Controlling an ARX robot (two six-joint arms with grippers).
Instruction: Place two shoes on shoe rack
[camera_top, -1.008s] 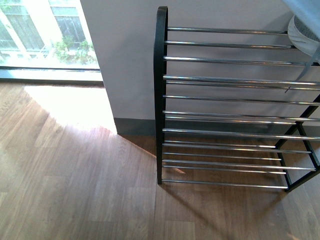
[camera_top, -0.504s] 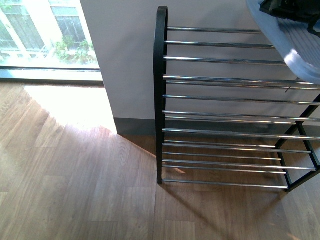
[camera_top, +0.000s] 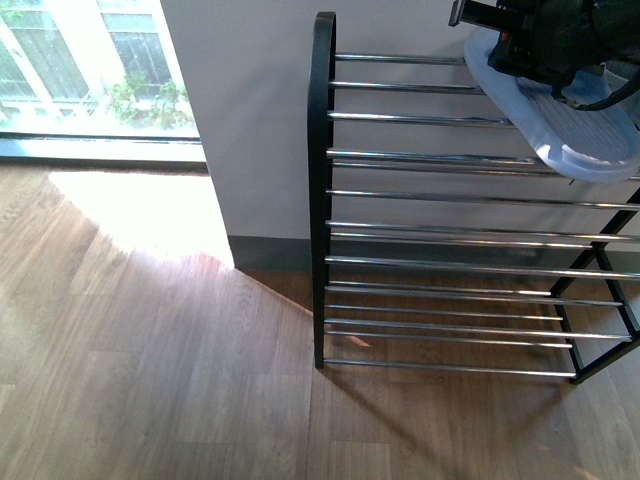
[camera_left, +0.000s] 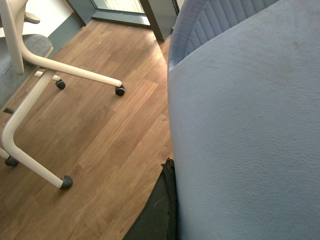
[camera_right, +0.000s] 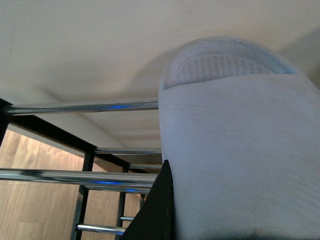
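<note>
Wood floor, white wall. Shoe (camera_top: 560, 125) gripped by an arm's claw (camera_top: 545, 45) over shoe rack (camera_top: 322, 190) top-right; none placed yet.

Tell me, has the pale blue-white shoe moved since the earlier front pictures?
Yes. The pale blue-white shoe moved left along the black-framed chrome-rod rack, toward its left upright.

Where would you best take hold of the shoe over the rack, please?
Probably by its upper, from above, as the right gripper does. The shoe is long and low over the rack's rods, so a top grip should leave its underside free to land.
</note>
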